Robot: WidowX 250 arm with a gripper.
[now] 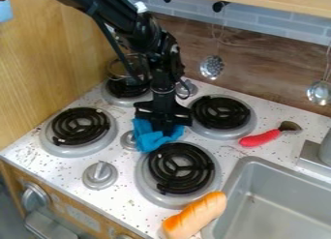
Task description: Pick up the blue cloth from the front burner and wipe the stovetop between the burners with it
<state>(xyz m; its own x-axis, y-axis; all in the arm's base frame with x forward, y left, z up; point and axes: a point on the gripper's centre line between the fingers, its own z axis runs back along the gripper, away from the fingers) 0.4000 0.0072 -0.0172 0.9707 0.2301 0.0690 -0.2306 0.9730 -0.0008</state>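
Seems at the grasping step, with the black gripper (pixel 161 127) at the blue cloth (pixel 151 141), at 11 o'clock of the lowest coil burner (pixel 194 176). Cannot tell the gripper's opening, wide or narrow. Next, calls for sure hold before any lifting, clear of stove knob (pixel 128 141) at 9 o'clock.

Cloth (pixel 154 138) behind nearest burner (pixel 181 168); bread (pixel 195 216) before burner, left of sink (pixel 278 209).

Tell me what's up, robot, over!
Gripper down at blue cloth. Cloth bunched beside near burner. Red-handled tool and bread off to the side. Over.
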